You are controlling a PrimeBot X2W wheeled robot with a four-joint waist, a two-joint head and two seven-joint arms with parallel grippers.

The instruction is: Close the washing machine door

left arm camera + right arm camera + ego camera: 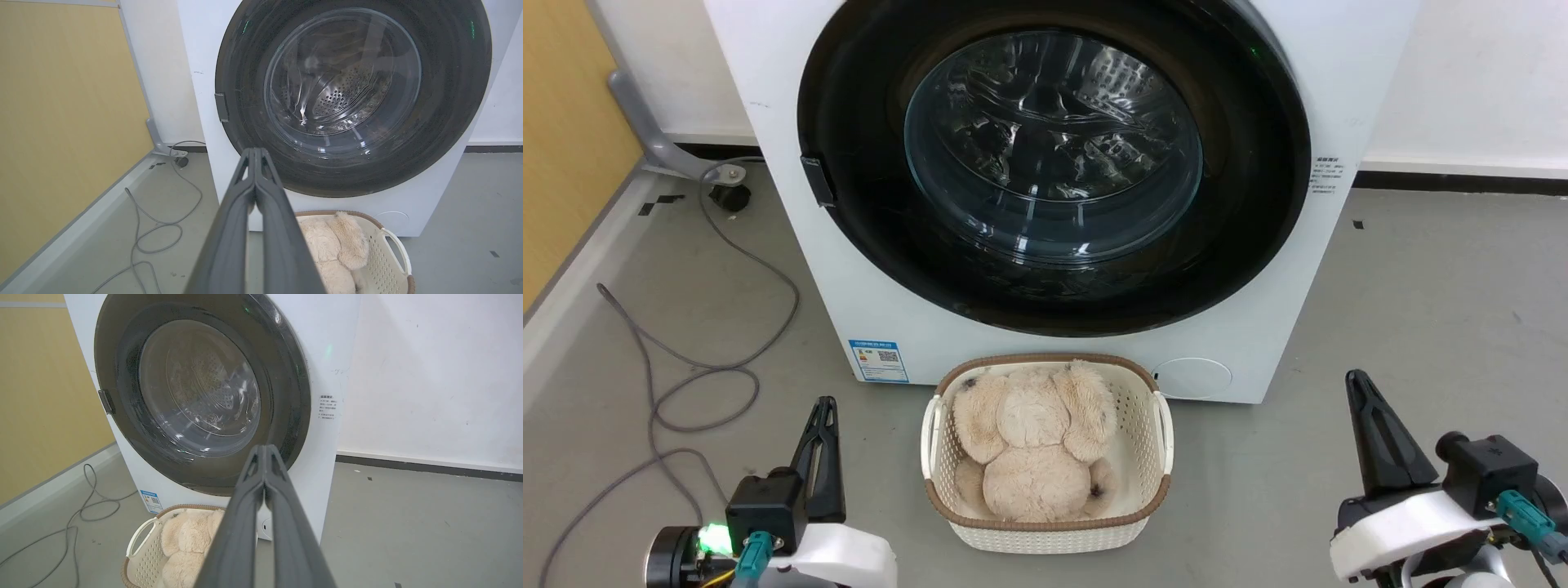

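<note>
1. Big white front-loading washing machine (980, 343), set against a pale wall on a grey floor.
2. Across nearly the whole front of the washing machine: the washing machine door (1054, 155), round and black-rimmed, with a bulging clear glass window at its centre. Lying flat against the machine's face, apparently closed. Small dark latch tab at its left edge. Perforated steel drum faintly visible through the glass.
3. Low on the washing machine's front, near its left corner: a small blue label (878, 360).
4. On the floor just in front of the washing machine, centred below the door: a white woven basket (1045, 535) with a brown rim, holding a beige plush toy (1033, 441).
5. To the left of the washing machine: a grey cable (711, 367) looping over the floor, beside a yellow panel (564, 139).
6. Left gripper (823, 408): in front of the washing machine, left of the basket, well apart from the door. Two dark fingers (245, 196) pressed together to the tips, gripping nothing.
7. Right gripper (1357, 380): in front of the washing machine's right corner, also well apart from the door. Fingers (282, 498) likewise meeting at the tips, empty.
</note>
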